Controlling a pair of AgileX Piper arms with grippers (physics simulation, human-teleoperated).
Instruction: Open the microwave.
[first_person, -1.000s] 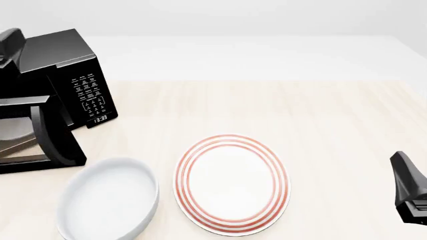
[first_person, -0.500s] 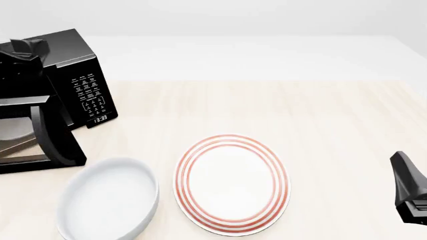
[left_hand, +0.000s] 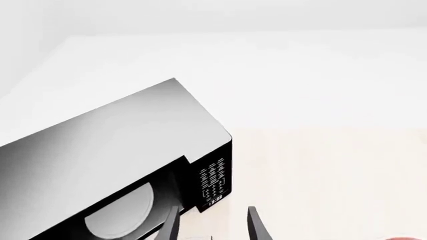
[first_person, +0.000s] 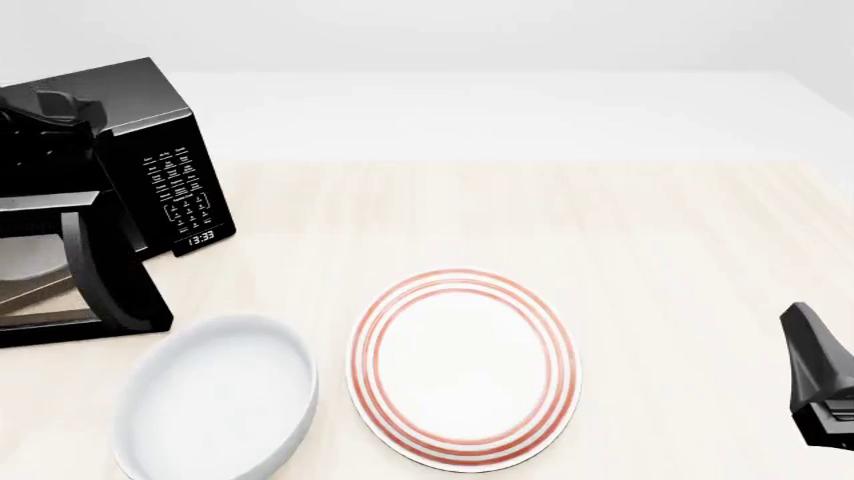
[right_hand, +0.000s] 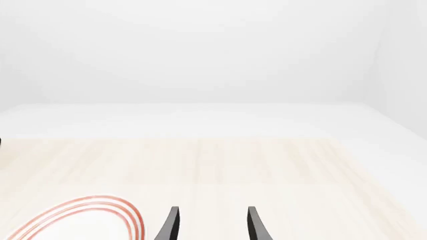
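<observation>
With door swung wide on large black boxy microwave, opening looking done; left gripper hovering above it, fingers apart, needing only retreat.

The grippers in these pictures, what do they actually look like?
Each gripper, left and right, shows two slim, dark, blade-like fingers that curve gently and taper toward the tips. In the front view, the right arm is a glossy black angular block with a small pale marking near its lower edge. No cables are visible.
</observation>
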